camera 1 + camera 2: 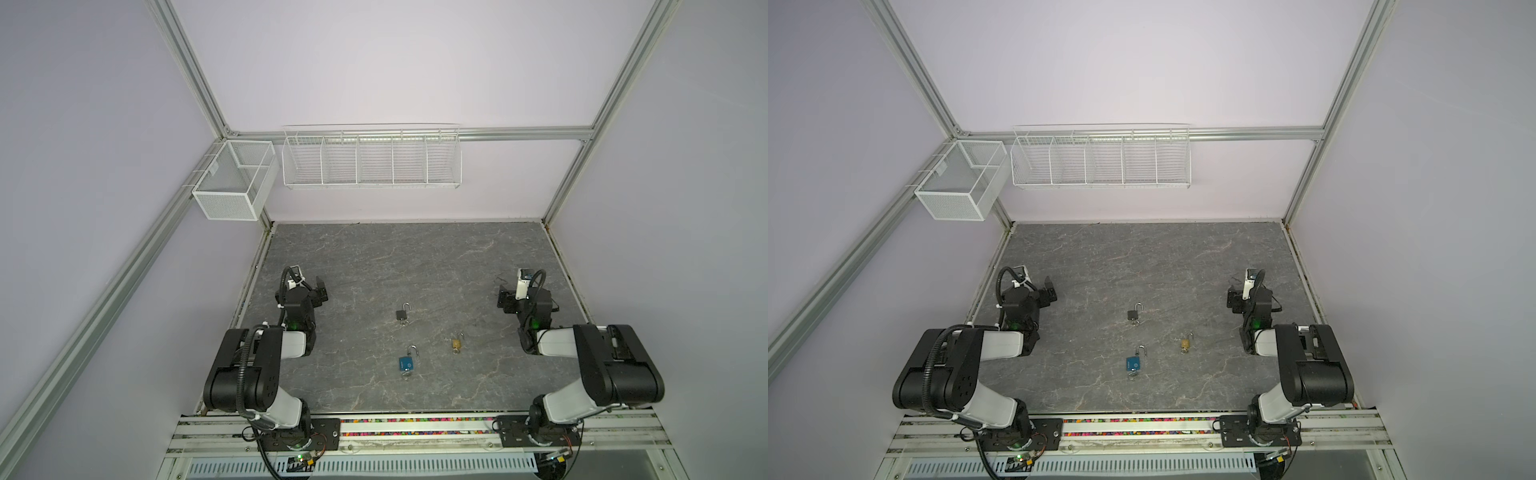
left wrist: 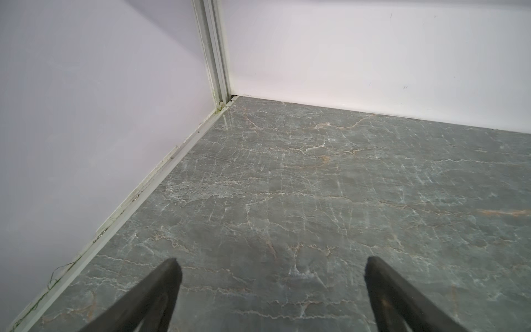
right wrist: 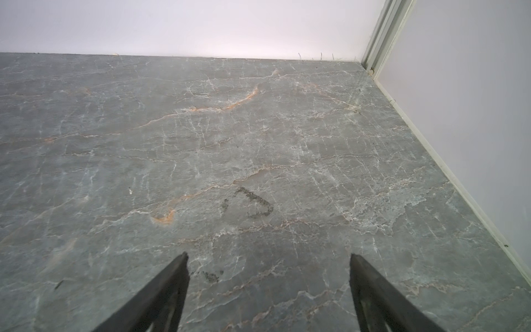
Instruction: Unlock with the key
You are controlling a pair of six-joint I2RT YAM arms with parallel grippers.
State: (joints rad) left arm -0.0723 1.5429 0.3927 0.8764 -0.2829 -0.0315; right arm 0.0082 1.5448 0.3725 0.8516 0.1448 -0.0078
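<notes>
Left pincer point(image 2: 270, 266) and right pincer point(image 3: 268, 260) released and empty, parked at the sides.
On the grey marbled worktop point(image 1: 415, 257) the small black padlock point(image 1: 402, 314), blue square-bodied padlock point(image 1: 405, 364) and brass padlock point(image 1: 456, 344) lie near the middle. All three shackles look sprung, so the unlocking seems finished; any further turn would call for a fine pinch. A glint below the blue body may be its key point(image 1: 406, 375), too small to confirm; neither wrist view shows a lock.
</notes>
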